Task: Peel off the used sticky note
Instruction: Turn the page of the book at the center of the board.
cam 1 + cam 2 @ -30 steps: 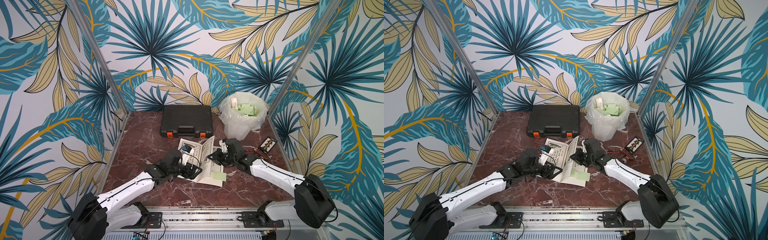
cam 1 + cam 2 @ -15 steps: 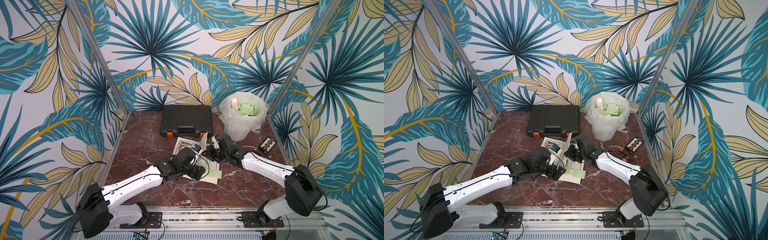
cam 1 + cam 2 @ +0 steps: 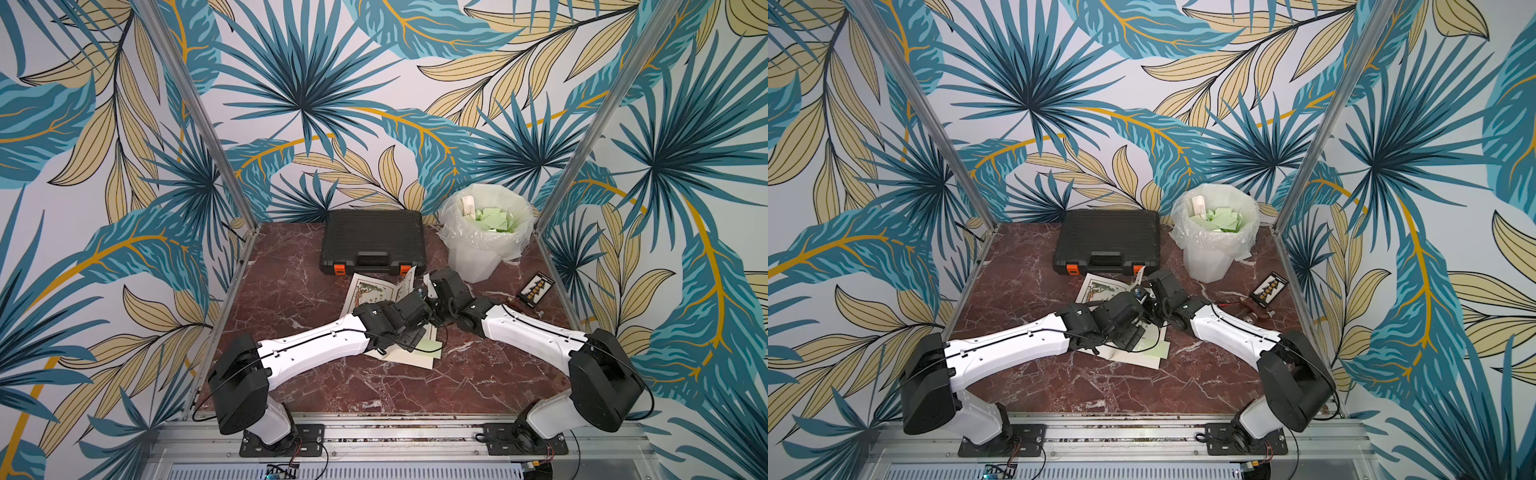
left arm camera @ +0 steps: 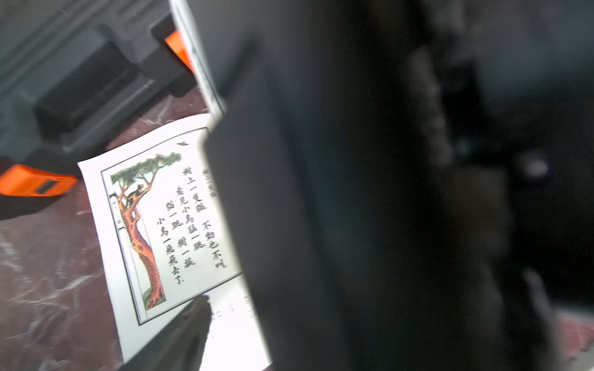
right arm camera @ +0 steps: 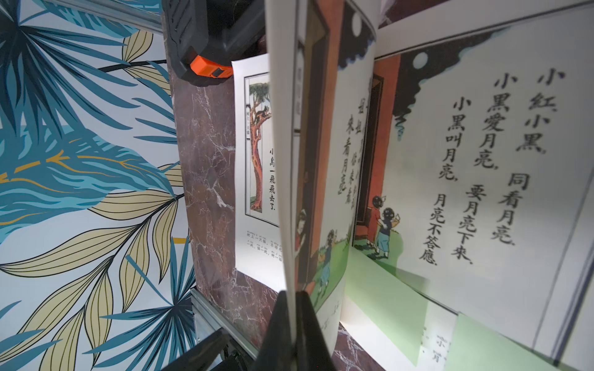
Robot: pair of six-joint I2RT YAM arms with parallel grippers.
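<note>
- Reaching in from the near rail, both white arms meet over the middle of the red marble table [image 3: 374, 386].
- Nearest to the rail lies the open picture book [image 3: 409, 358], flat on the marble and partly hidden under the two wrists.
- On the lower part of its right-hand page sits the green sticky note [image 3: 430, 345], lying flat, and its edge shows beside the left wrist in both top views. The right wrist view shows a second green note [image 5: 482, 350] just beside it on the same page.
- The left gripper [image 3: 413, 336] hangs low over the book, close to the note. One dark finger [image 4: 194, 321] lies over the page with the tree drawing. The other finger is lost in blur, so I cannot tell how wide the jaws stand.
- The right gripper [image 5: 294, 308] is pressed together on the edge of one lifted page [image 5: 284, 160], which stands upright between the two halves of the book.
- Behind the book stands a closed black tool case [image 3: 374, 237] with orange latches, near the book's far corner.
- A small black card [image 3: 536, 289] lies near the right edge of the table.
- Farthest is a white bin [image 3: 484, 249] lined with a clear bag, and it holds green paper notes.
</note>
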